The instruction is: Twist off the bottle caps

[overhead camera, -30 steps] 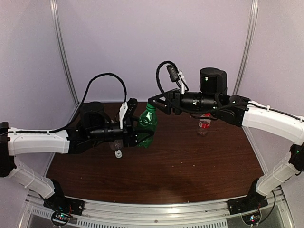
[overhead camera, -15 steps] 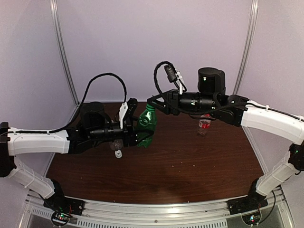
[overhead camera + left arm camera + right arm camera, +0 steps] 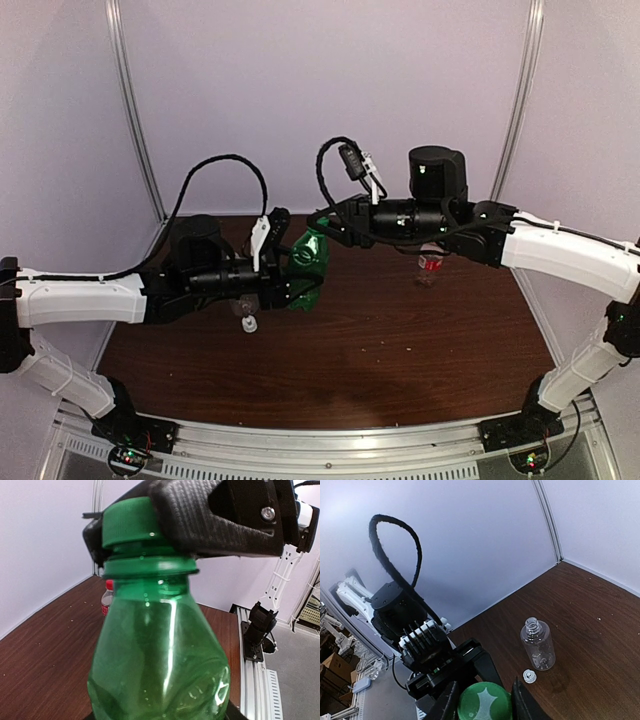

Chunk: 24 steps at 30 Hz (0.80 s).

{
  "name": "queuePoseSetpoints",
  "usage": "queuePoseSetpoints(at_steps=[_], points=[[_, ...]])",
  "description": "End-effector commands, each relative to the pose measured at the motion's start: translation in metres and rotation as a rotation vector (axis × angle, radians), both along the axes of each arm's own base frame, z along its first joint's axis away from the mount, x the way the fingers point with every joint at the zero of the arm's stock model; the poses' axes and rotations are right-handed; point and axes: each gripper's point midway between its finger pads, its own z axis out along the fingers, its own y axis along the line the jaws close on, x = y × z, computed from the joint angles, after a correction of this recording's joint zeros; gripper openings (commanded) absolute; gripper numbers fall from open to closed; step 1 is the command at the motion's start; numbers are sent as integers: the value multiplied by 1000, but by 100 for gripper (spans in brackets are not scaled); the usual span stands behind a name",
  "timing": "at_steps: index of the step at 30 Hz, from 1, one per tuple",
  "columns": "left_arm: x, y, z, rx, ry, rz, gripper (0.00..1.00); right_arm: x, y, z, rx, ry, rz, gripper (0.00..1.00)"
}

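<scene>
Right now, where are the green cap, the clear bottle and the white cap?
green cap (image 3: pixel 127 525): left wrist view, its side wall.
clear bottle (image 3: pixel 539 650): right wrist view, middle of body.
white cap (image 3: pixel 529 676): right wrist view, its top face.

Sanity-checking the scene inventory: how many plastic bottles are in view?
3. Dark green plastic bottle, green screw cap on, at centre; clear unlabelled plastic bottle, uncapped, standing beside a small white cap by the left arm; small clear red-capped bottle by the right arm. None seems hidden.

You have no text you can read here: the print on the red label of the small bottle (image 3: pixel 430 264) is too tiny and blurred.
</scene>
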Motion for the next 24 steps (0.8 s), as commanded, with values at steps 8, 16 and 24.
queuePoseSetpoints(at_steps=[8,16,24], points=[[0,-2,24,-50,-65,-3,33,-8,1,21,27,-85,43,18],[-57,-4,46,-150,-115,-317,33,-56,-4,24,37,-296,386,16],[-104,6,59,-222,-106,-597,33,-101,-18,23,86,-382,735,19]])
